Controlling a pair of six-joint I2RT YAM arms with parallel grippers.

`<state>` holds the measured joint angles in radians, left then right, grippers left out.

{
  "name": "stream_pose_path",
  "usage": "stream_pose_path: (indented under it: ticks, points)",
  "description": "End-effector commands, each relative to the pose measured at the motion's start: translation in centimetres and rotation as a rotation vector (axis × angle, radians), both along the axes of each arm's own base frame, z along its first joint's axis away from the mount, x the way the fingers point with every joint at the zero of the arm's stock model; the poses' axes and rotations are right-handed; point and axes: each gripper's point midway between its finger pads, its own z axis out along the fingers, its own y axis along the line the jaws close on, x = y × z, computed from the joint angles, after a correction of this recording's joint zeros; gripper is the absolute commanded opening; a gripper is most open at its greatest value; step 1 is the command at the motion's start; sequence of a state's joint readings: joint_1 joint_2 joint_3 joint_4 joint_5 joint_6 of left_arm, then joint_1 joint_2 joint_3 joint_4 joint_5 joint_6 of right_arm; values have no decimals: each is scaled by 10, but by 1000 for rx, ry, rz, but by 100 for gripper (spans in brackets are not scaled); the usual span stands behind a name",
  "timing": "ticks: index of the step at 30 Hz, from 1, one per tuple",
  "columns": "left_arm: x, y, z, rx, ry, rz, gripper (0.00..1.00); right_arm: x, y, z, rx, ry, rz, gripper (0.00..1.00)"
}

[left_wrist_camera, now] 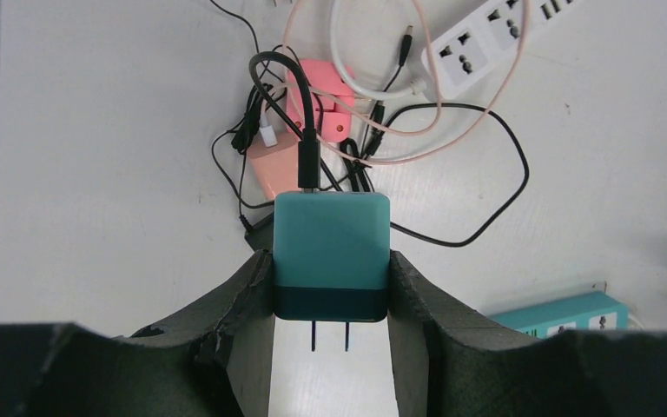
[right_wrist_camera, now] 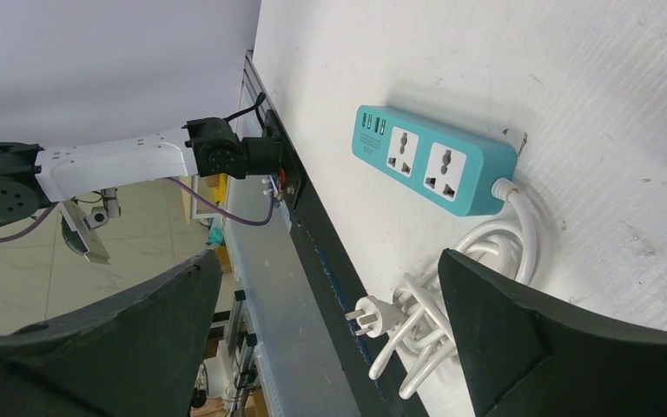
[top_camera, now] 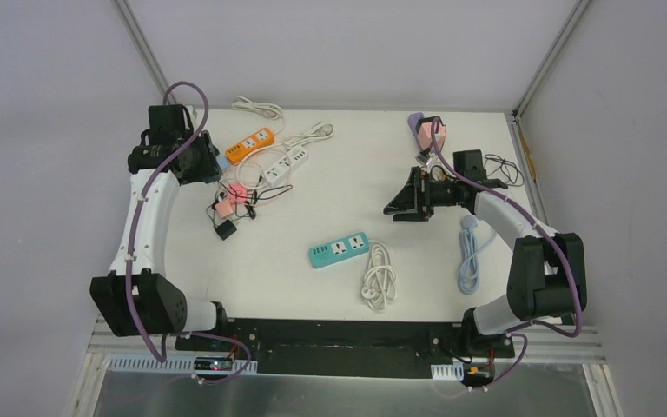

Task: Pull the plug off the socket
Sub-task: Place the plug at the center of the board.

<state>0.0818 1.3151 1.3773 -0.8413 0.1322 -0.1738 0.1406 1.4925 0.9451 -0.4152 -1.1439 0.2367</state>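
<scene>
Unplugging is looking done: my left pincer is pinching the teal plug, prongs bare and out of any socket, while my right pincer is hanging spread, empty.

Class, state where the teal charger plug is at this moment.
In the left wrist view, the teal charger plug sits clamped in the left gripper, prongs bare, near the pink adapters at the table's left.
</scene>
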Motion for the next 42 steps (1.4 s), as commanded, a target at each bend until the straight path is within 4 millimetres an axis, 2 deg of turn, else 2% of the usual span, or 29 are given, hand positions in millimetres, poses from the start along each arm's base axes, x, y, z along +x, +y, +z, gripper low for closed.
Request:
stream_pose_path:
  ticks: [1,9,14,21,29,35,39,42]
  points:
    - [15,13,-16,0,9,-2,0,8,-2,14,-3,-92,0,100]
    - [27,42,-73,-48,126,61,0,8,-3,9,-19,-95,2,100]
    - [27,52,-106,-80,202,77,0,8,-4,8,-22,-97,3,100]
    - [25,60,-135,-115,273,92,1,7,-4,7,-25,-96,2,100]
    - [27,61,-164,-160,342,89,15,8,-4,5,-26,-93,3,100]
    - [29,59,-172,-189,365,93,32,7,-5,4,-35,-101,5,100]
    - [30,59,-161,-186,335,98,44,7,-5,3,-36,-100,6,100]
    - [31,62,-143,-165,291,107,55,7,-5,3,-38,-103,8,100]
